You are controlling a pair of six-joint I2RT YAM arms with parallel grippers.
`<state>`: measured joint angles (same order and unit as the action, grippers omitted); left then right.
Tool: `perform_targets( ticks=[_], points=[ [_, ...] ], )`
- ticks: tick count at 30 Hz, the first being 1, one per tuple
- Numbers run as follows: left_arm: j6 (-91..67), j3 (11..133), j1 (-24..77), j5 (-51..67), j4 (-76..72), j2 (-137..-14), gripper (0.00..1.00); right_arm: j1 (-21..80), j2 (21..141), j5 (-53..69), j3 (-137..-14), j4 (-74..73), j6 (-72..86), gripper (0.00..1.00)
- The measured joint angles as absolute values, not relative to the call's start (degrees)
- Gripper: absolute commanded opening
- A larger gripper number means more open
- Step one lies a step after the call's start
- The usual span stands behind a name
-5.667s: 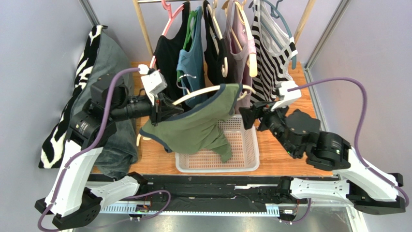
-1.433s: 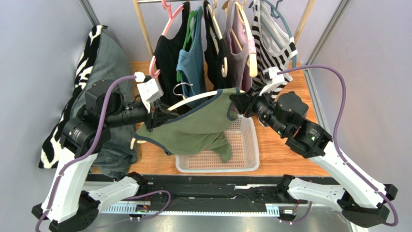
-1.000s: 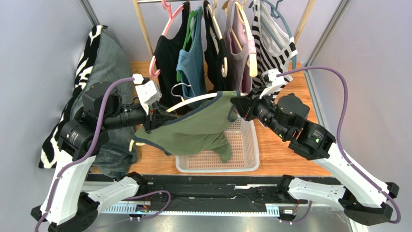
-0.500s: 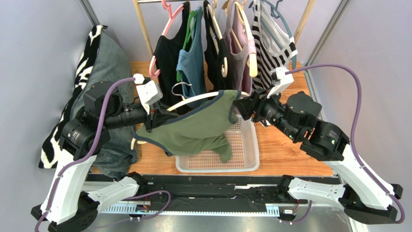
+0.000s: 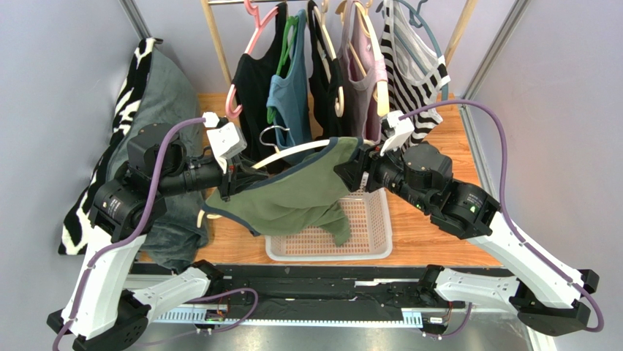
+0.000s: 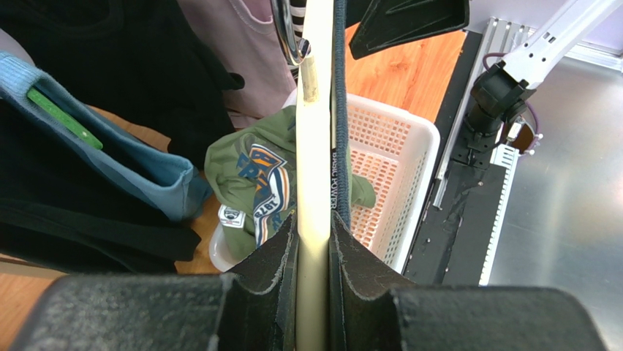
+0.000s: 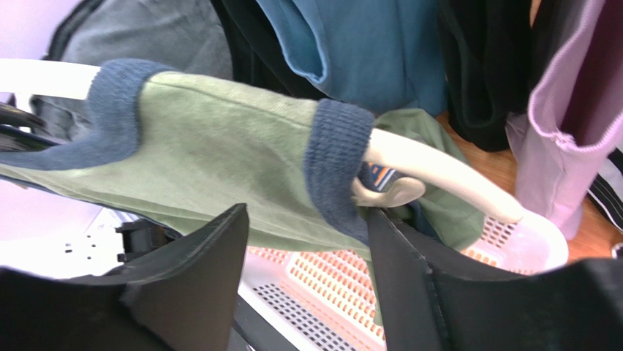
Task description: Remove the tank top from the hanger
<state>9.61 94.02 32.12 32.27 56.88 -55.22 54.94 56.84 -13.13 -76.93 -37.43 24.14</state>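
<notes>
1. Olive-green tank top [image 5: 292, 194] with navy trim is draped over a cream hanger [image 5: 300, 148], held up in the air between the two arms. Its lower part droops into a white plastic basket [image 5: 382, 219] on the wooden table [image 5: 431, 234].
2. Left gripper [image 6: 314, 234] is clamped hard on one arm of the hanger. The wrist view shows both black fingers pressed against the cream bar, with the navy edge of the top running right beside it.
3. Right gripper [image 7: 306, 216] is spread wide and grips nothing. Its two fingers sit just below the far shoulder of the top, where a navy band wraps the hanger's rounded end.
4. Whether either right finger brushes the cloth cannot be told. From above, that gripper's tips stand out against the green fabric.
5. Most of the hanger's middle is left bare by the top. Its metal hook [image 5: 272, 134] shows behind it.
6. A printed badge on the fabric shows in the left wrist view, but its lettering can be read only in part.
7. Behind hangs a row of other garments [image 5: 344, 58] in black, blue, lilac and stripes, cut off at the upper edge.
8. Grey and zebra-print cloth [image 5: 150, 88] is heaped at the left wall, partly hidden by the left arm.
</notes>
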Motion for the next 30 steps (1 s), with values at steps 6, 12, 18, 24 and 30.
perform_targets(
  ticks=[6,12,18,24,30],
  points=[
    [9.6,94.0,32.1,32.2,56.9,-55.1,0.00,54.9,56.5,-11.6,-76.9,-35.4,24.4,0.40],
    [9.6,94.0,32.1,32.3,56.9,-55.0,0.00,54.9,56.8,-9.5,-76.9,-33.1,24.8,0.29],
    [9.7,94.0,32.1,32.3,57.2,-55.1,0.00,54.9,57.9,-7.8,-77.4,-33.2,25.3,0.19],
    [9.8,94.0,32.1,32.3,57.5,-55.2,0.00,54.9,58.0,-5.7,-78.8,-33.2,25.6,0.00],
    [9.8,94.0,32.1,32.3,57.4,-55.2,0.00,54.9,58.1,-6.3,-84.3,-33.9,25.0,0.00]
  ],
)
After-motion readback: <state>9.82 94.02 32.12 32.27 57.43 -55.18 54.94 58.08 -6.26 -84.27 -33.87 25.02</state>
